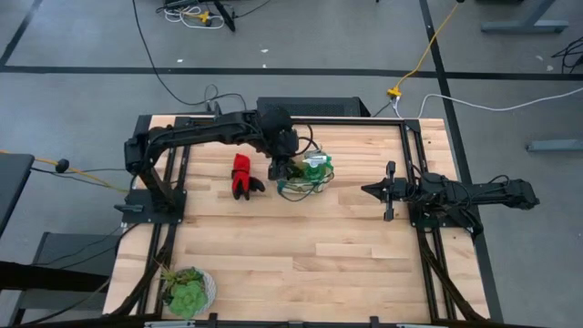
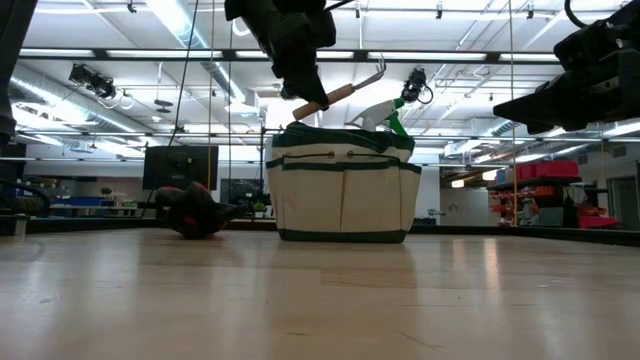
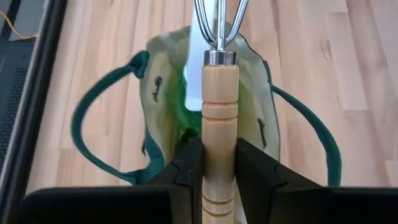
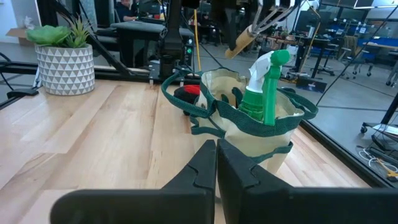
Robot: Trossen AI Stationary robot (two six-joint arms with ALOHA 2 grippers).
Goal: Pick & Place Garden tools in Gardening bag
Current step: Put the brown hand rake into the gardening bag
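Observation:
The tan gardening bag with dark green trim stands on its base at the table's far middle. The green spray bottle with a white nozzle stands inside it. My left gripper hovers over the bag's left rim, shut on the wooden-handled mini rake. The rake's metal tines are over the bag's opening. The red-and-black gloves lie on the table just left of the bag. My right gripper is shut and empty at the table's right. The shears and the brush are out of view. My left gripper pinches the rake's wooden handle between its two fingers, on the handle's rear half, well behind the metal ferrule. The fingers come from above. The rake is lifted clear above the bag, tilted, its tine end higher than its handle end.
A green succulent in a pale patterned pot stands at the near left corner. The bag's loop handles droop out to both sides. Bare wooden tabletop spreads across the near half. The arms' black frames run along both side edges.

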